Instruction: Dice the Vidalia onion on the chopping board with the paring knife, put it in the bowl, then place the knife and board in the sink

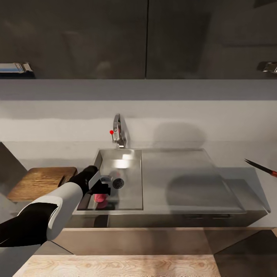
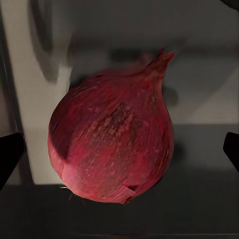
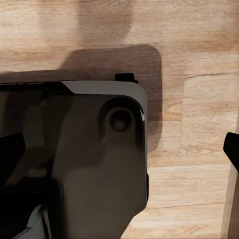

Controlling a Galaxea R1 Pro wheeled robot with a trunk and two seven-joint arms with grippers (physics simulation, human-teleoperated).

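The left claw (image 1: 100, 187) is spread wide over the red onion (image 2: 112, 144) (not touching it) in the sink (image 1: 132, 181). The right claw (image 3: 119, 149) is spread too.

No readable text, no labels, no brands, no numbers, no signs anywhere

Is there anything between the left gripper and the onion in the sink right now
Nothing visible. The left gripper is down in the sink with its fingers apart either side of the red onion, and no object lies between them.
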